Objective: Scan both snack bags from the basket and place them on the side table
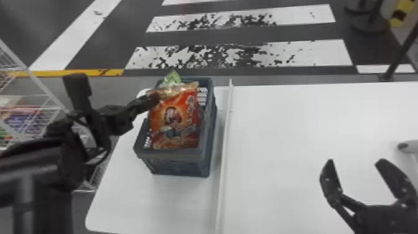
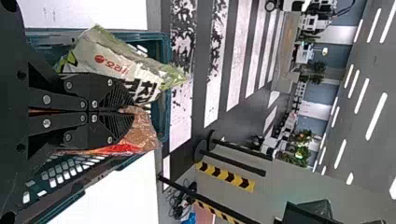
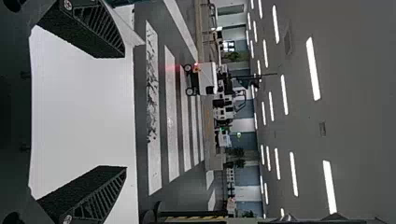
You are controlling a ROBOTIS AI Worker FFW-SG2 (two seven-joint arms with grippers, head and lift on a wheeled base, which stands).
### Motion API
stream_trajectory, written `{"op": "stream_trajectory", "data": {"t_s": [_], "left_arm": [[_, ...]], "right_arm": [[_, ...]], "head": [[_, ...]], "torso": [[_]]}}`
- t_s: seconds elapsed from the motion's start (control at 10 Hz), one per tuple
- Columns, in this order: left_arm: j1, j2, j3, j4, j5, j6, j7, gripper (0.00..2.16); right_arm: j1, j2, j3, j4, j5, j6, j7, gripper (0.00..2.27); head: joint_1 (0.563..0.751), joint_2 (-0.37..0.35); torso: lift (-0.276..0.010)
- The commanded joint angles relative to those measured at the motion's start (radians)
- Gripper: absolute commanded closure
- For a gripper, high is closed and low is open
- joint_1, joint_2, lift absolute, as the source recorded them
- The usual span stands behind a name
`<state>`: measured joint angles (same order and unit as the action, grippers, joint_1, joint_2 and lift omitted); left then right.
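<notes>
While the right hand [image 1: 355,161] is spread above the white worktop [image 1: 295,130], the left hand [image 1: 156,95] pinches the crinkled top of a glossy red-orange snack bag [image 1: 174,121] in the grey basket [image 1: 174,154]; behind sits a green-and-white bag [image 1: 172,77].

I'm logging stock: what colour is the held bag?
The held bag is mostly orange-red, best seen in the head view.

Head view down onto basket [image 1: 180,162]
</notes>
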<state>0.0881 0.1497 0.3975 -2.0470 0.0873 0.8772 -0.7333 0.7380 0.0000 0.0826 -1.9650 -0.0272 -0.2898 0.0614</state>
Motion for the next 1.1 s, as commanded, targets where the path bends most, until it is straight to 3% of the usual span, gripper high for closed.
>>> {"op": "stream_trajectory", "data": {"t_s": [0.0, 0.3, 0.4, 0.6, 0.7, 0.8, 1.0], "left_arm": [[0.005, 0.001, 0.032, -0.073, 0.034, 0.03, 0.002, 2.14], [0.025, -0.006, 0.113, -0.216, 0.181, 0.128, 0.075, 2.14], [0.027, -0.019, 0.147, -0.268, 0.235, 0.168, 0.088, 2.14], [0.019, -0.044, 0.184, -0.366, 0.282, 0.233, 0.111, 2.14], [0.016, -0.061, 0.19, -0.384, 0.318, 0.239, 0.12, 2.14], [0.009, -0.084, 0.196, -0.374, 0.384, 0.251, 0.126, 2.14], [-0.013, -0.139, 0.17, -0.351, 0.437, 0.266, 0.152, 2.14]], "right_arm": [[-0.012, 0.001, 0.0, 0.001, 0.001, 0.022, 0.0, 0.07], [-0.028, 0.001, 0.002, 0.0, 0.003, 0.047, -0.002, 0.07], [-0.029, 0.001, 0.002, 0.0, 0.004, 0.05, -0.002, 0.07], [-0.032, 0.001, 0.005, -0.002, 0.018, 0.056, -0.002, 0.07], [-0.034, 0.001, 0.006, -0.002, 0.023, 0.059, -0.002, 0.07], [-0.037, 0.001, 0.006, 0.0, 0.03, 0.065, -0.002, 0.07], [-0.037, 0.001, 0.006, -0.002, 0.036, 0.065, -0.002, 0.07]], "head": [[0.695, 0.193], [0.695, 0.211], [0.695, 0.214], [0.695, 0.21], [0.695, 0.21], [0.695, 0.204], [0.695, 0.175]], "torso": [[-0.075], [-0.075], [-0.075], [-0.075], [-0.075], [-0.075], [-0.075]]}}
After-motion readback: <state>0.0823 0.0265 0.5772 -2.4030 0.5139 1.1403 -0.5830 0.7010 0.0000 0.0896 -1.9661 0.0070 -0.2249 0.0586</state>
